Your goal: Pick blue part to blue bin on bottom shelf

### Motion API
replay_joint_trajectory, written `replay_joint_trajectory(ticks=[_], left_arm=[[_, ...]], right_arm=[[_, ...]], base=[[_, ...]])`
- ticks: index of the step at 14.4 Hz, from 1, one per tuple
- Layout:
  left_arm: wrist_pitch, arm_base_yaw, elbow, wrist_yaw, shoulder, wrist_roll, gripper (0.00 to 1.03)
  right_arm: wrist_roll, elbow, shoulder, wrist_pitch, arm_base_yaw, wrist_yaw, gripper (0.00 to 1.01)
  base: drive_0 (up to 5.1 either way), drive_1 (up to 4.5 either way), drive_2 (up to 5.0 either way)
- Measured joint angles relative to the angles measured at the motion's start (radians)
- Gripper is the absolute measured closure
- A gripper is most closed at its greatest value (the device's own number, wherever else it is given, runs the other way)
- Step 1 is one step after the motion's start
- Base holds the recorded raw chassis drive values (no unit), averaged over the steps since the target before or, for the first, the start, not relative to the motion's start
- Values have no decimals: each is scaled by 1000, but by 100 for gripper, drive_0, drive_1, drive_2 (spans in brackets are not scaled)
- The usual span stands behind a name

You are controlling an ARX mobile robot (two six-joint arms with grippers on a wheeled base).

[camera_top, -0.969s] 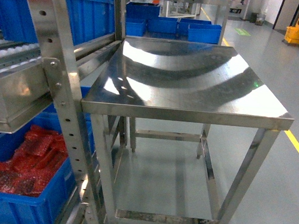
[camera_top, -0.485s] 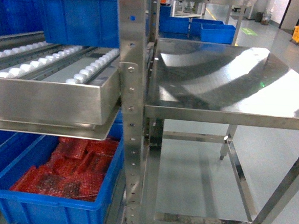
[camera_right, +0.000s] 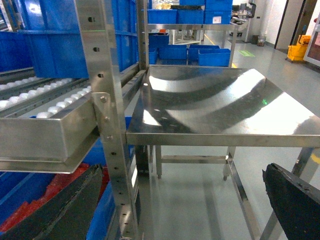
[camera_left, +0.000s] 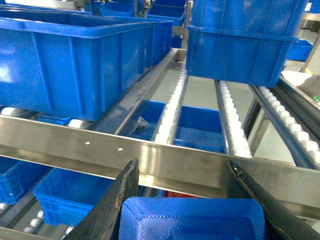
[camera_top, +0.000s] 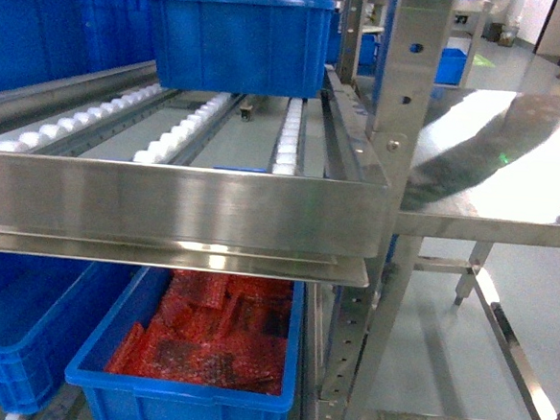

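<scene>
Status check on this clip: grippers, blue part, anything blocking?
Left gripper shut on blue part. Right gripper open, holding nothing. Steel front rail crosses ahead of the part; lower blue bins sit beneath it.

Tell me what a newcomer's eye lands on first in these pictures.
First, the blue part filling the bottom of the left wrist view, sitting between the dark fingers of the left gripper. Next, the blue bin packed with red bagged items under the roller shelf in the head view. Then the shiny steel table to the right of the rack, its top showing only reflections.
</scene>
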Motion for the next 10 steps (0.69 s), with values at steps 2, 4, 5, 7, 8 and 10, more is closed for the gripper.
replay_joint_trajectory(ticks=[2,4,5,7,8,10], left_arm=[[1,1,0,0,0,0,60],[1,1,0,0,0,0,60],[1,1,0,0,0,0,60],[1,1,0,0,0,0,60],[2,1,0,0,0,0,60],[0,1,0,0,0,0,60]], right_arm=[[0,0,0,1,0,0,3],[0,0,0,2,0,0,3],[0,0,0,0,0,0,3],[0,0,0,2,0,0,3],[0,0,0,0,0,0,3],[0,0,0,-2,0,0,3]], base=[[-485,336,157],[-485,336,157],[-485,336,157],[-485,336,157],[-485,336,157],[-485,336,157]])
